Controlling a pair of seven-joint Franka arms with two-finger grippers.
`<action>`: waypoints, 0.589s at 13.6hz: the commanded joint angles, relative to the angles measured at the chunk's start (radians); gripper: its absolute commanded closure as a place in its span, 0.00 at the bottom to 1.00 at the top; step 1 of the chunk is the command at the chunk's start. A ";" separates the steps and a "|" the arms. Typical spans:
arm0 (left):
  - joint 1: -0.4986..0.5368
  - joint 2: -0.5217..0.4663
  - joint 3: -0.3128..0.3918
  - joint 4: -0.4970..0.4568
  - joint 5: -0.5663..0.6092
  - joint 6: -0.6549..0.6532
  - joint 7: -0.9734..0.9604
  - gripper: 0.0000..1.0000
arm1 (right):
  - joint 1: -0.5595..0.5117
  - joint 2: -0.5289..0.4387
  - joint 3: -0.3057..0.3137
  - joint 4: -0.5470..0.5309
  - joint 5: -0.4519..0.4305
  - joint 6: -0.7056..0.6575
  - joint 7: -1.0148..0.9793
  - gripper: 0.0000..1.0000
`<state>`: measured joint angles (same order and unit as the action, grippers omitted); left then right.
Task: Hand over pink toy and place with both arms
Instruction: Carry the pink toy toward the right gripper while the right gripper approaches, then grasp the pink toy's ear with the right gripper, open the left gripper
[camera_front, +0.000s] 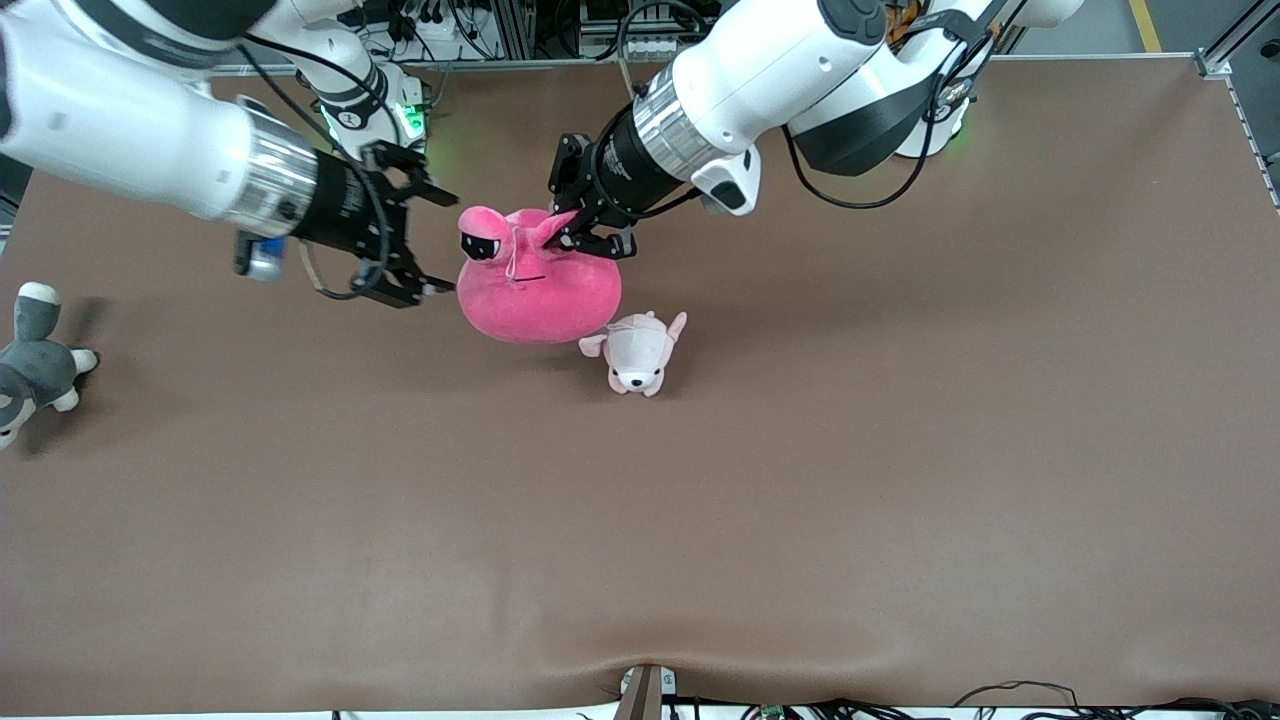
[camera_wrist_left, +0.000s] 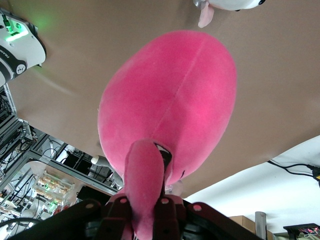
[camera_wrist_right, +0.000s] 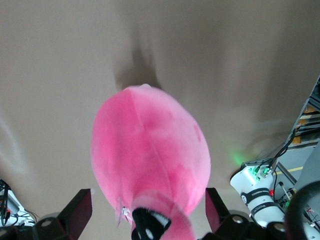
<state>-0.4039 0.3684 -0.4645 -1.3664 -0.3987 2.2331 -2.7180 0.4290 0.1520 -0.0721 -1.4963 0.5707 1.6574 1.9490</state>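
Hot-pink plush pink toy (camera_front: 538, 292), eye-stalk pinched in left gripper (camera_front: 590, 225) jaws; right gripper (camera_front: 425, 243) jaws spread.

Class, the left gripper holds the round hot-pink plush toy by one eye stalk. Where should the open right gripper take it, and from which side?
Probably the free eye stalk of the round hot-pink plush toy, approached from the right arm's end of the table. The left gripper pinches the other stalk; the right gripper is open beside the toy, and the narrow stalk fits its fingers better than the wide body.

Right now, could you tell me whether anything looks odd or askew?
The pink toy dangles by one eye stalk pinched in the left gripper, its body sagging. The right gripper is open beside it. Otherwise nothing stands out.
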 joint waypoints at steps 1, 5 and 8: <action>-0.023 0.015 0.006 0.032 -0.011 0.014 -0.059 1.00 | 0.043 0.003 -0.011 0.002 0.018 0.027 0.047 0.29; -0.023 0.015 0.004 0.032 -0.012 0.014 -0.059 1.00 | 0.033 0.001 -0.015 0.002 0.003 0.010 0.036 1.00; -0.021 0.021 0.004 0.032 -0.012 0.014 -0.059 0.84 | -0.038 0.003 -0.017 0.007 0.012 -0.037 0.033 1.00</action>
<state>-0.4130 0.3744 -0.4645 -1.3633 -0.4006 2.2364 -2.7180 0.4467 0.1625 -0.0903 -1.4939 0.5704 1.6494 1.9764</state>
